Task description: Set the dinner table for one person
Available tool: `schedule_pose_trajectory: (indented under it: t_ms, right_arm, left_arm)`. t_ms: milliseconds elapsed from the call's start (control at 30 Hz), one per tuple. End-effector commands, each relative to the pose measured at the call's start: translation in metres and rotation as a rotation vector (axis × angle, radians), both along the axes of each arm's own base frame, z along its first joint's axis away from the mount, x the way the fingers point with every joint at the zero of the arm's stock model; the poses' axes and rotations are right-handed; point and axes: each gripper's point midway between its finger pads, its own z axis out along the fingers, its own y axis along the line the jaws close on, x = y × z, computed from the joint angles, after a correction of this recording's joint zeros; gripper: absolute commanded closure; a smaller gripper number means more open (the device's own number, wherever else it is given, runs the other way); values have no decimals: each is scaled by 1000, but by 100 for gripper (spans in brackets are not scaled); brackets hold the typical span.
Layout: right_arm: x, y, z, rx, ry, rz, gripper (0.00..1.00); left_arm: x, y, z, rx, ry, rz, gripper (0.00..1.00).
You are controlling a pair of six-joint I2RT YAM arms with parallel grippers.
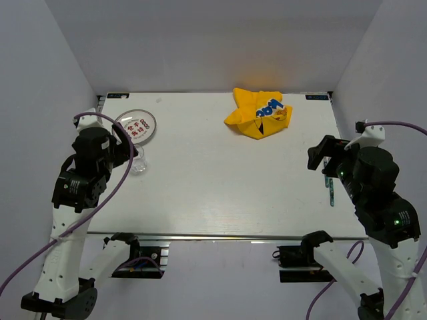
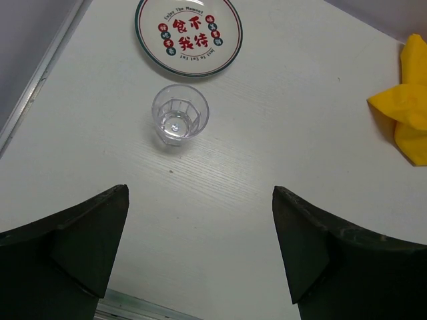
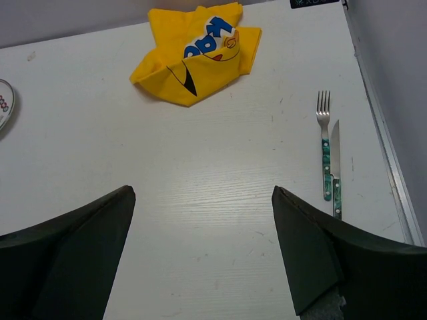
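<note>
"Looking over the scene, where was the large flat white dinner table (image 1: 220, 180) found, and what was laid on it?" it was asked.

"It was spread out in front of both arm bases, rigid and fixed, so nothing of it was to be gripped. A round white plate with red lettering and a dark rim (image 2: 189, 33) was seen at the far left, with a small clear faceted glass (image 2: 180, 115) just beside it on the near side. A crumpled yellow printed cloth (image 3: 193, 57) was lying at the far middle. A metal fork with a green handle (image 3: 325, 143) and a matching knife (image 3: 336, 167) were laid side by side at the right edge."

"And the jaws?"

"The left gripper (image 2: 199, 213) and the right gripper (image 3: 202, 213) were both held wide apart, with nothing between them."

"How were the pieces judged to handle?"

"The glass was taken as light, slippery and breakable, best pinched across its wall. The plate was thought stiff and flat, to be caught at its rim. The cloth was judged soft and limp, and a raised fold was favoured. The cutlery was reckoned thin and low, to be taken across the handles."
</note>
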Motion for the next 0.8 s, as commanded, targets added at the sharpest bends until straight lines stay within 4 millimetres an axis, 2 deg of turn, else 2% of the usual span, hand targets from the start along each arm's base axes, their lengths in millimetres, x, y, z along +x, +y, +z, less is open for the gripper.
schedule_pose_trajectory:
  t_ms: [0,167,267,400,433,467,533,567,633,667,733,767]
  right_arm:
    - [-2,-5,14,-1,-54,-13,11]
    - [-2,-3,10,-3,-52,0,11]
    - [2,-1,2,0,-28,-6,11]
    - [6,5,-7,26,5,3,11]
    - [5,8,-7,43,1,14,11]
    - [5,10,-6,52,-7,20,11]
    - [2,12,-6,75,-21,31,11]
    - [1,12,-6,80,-25,32,11]
    - [0,13,-8,85,-18,36,11]
    - [0,13,-10,89,-12,32,11]
    - [1,20,-18,100,10,59,11]
    - [2,23,-21,112,17,72,11]
  left_arm:
    - [-1,-1,3,-2,-12,-7,2]
    - [2,-5,7,-8,-12,-24,2]
    - [9,-17,11,-27,-12,-90,2]
    - [46,-86,12,-230,-19,-352,2]
    - [61,-113,-6,-308,47,-451,2]
    - [79,-129,-12,-383,39,-479,2]
    - [95,-159,-30,-464,100,-531,2]
    - [119,-175,-51,-536,143,-506,2]
    - [138,-194,-72,-616,192,-471,2]
    - [155,-218,-92,-703,224,-453,2]
    - [172,-244,-109,-814,272,-407,2]
    - [190,-266,-131,-840,307,-406,2]
